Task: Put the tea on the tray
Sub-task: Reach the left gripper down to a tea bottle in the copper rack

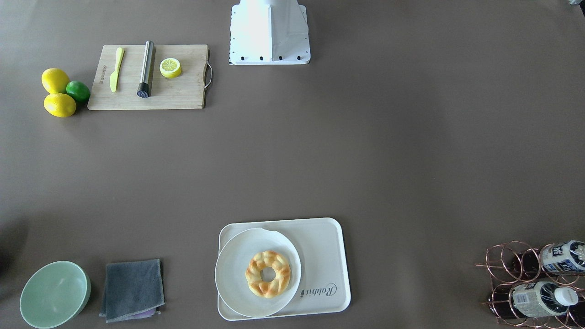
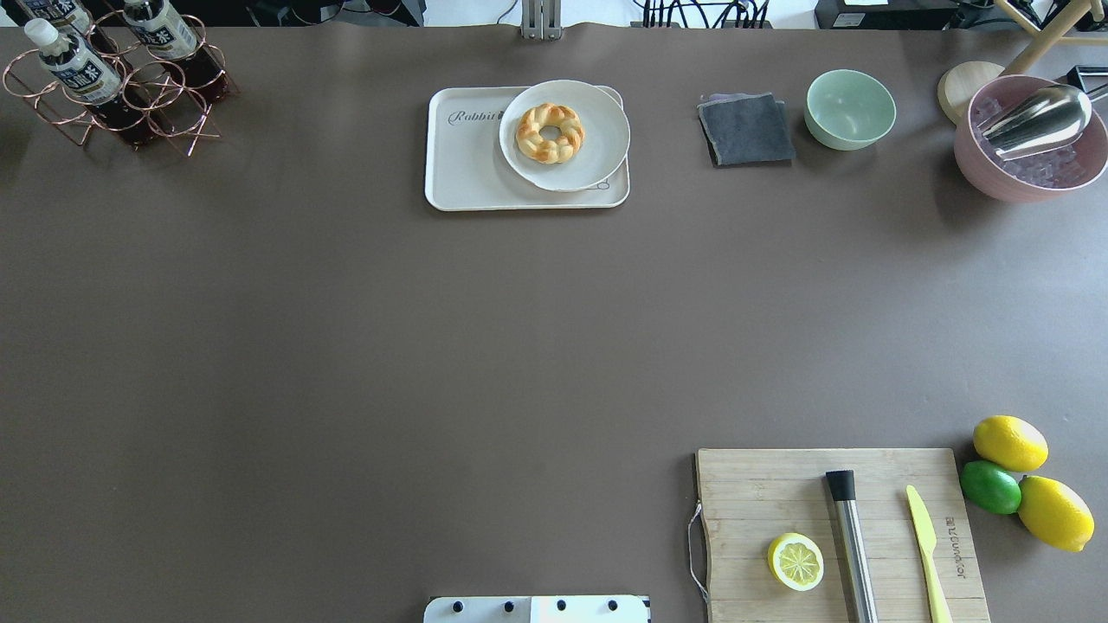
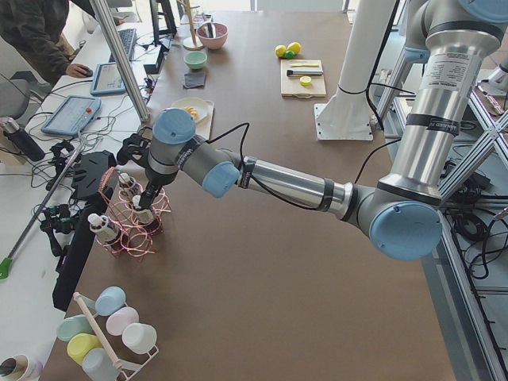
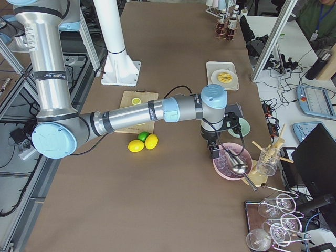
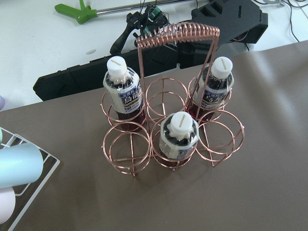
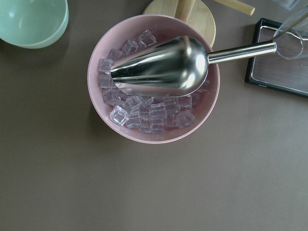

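**A robotics lab with a kitchen laid out on the bench**

Two industrial arms, one (image 3: pixel 278 182) near and one (image 4: pixel 136 113) far, work over a brown-covered table (image 2: pixel 346 346) beside a white pedestal (image 1: pixel 269 32). Across from the robot, a white bench carries a teach pendant (image 3: pixel 71 115) and a keyboard (image 3: pixel 127 44), with an operator (image 3: pixel 40 32) at it. Aluminium framing (image 3: pixel 121 55) and floor cables (image 3: pixel 475 228) surround the rig. The tray (image 2: pixel 467 164), cutting board (image 2: pixel 753 493) and ice bowl (image 2: pixel 987 173) sit well apart, like props.

Tea (image 5: pixel 178 139): reddish-brown, white cap, black-white label. Tray (image 1: pixel 322 244): cream, dark script. Rack (image 5: pixel 178 34): copper. Table (image 1: pixel 365 160): brown.
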